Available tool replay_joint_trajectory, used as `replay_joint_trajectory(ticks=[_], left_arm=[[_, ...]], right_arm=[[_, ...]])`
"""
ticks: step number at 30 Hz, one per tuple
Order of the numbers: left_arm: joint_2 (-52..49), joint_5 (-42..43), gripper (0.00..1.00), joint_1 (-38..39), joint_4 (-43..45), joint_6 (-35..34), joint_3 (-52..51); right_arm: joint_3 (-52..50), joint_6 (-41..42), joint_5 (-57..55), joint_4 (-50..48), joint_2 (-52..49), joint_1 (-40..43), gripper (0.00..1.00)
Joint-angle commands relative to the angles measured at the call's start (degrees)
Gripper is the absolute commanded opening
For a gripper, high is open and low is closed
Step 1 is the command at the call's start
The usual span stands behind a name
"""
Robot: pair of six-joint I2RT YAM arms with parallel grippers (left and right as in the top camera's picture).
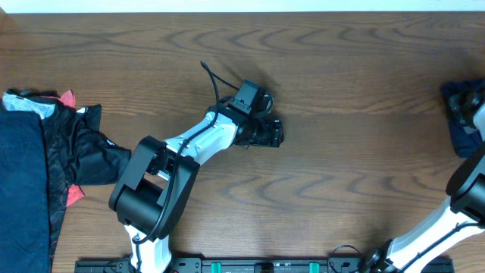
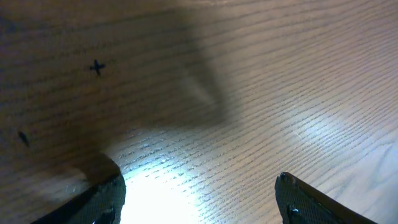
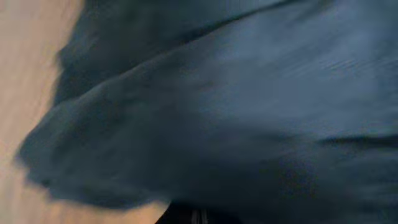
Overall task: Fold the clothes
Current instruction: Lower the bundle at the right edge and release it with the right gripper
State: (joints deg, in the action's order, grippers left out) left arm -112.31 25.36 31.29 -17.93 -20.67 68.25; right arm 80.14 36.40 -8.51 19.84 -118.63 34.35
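- The clothes [image 1: 45, 163] are found in two places: a heap at the left edge of the table [image 1: 341, 68], and a single navy garment [image 1: 457, 114] at the far right edge, well apart from the heap.
- In the heap, a navy piece [image 1: 21, 182] overlaps a black mesh piece [image 1: 87, 152] with red trim [image 1: 68, 97]. All of it is rumpled, and no squared-off folded stack can be seen anywhere.
- The navy garment is bunched rather than spread flat. In the right wrist view nearly the whole picture is filled by it, blurred, with a strip of table at the left.
- The right pincer is closed fully (its fingers are hidden by the cloth, so whether fabric is pinched between them cannot be told). The right arm [image 1: 466, 189] is reached over to that garment.
- The left pincer [image 1: 269, 133] is held wide open, low over bare wood at the middle of the table, with nothing between its fingers [image 2: 311, 202].
- The task is judged to be at an early stage: no fold is seen completed, the one garment is not yet laid out flat, and the heap is left to be dealt with.
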Motion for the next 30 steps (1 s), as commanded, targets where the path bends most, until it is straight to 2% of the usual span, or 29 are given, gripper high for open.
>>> replay_joint_trajectory(ticks=[1,8,15,18,22,27,30], left_arm=[[-0.9,-0.6,0.80,0.0,-1.4,0.5,-0.6],[-0.9,-0.6,0.80,0.0,-1.3,0.5,-0.6],[-0.9,-0.6,0.80,0.0,-1.2,0.5,-0.6],[-0.9,-0.6,0.80,0.0,-1.2,0.5,-0.6],[-0.9,-0.6,0.80,0.0,-0.4,0.5,-0.6],[-0.9,-0.6,0.80,0.0,0.2,0.5,-0.6],[-0.9,-0.6,0.80,0.0,0.1,0.5,-0.6]], right_arm=[[0.0,-1.4,-5.2,0.6,0.4,4.1,0.01],[0.0,-2.8,-4.7,3.2,0.4,10.8,0.01],[0.0,-4.4,-2.8,4.5,0.4,11.7,0.01],[0.0,-4.4,0.7,5.1,0.6,11.1,0.01],[0.1,-7.6,11.4,5.5,1.0,8.9,0.01],[0.1,-7.9,11.8,6.4,2.4,3.9,0.01],[0.1,-10.9,11.8,5.9,4.0,0.6,0.01]])
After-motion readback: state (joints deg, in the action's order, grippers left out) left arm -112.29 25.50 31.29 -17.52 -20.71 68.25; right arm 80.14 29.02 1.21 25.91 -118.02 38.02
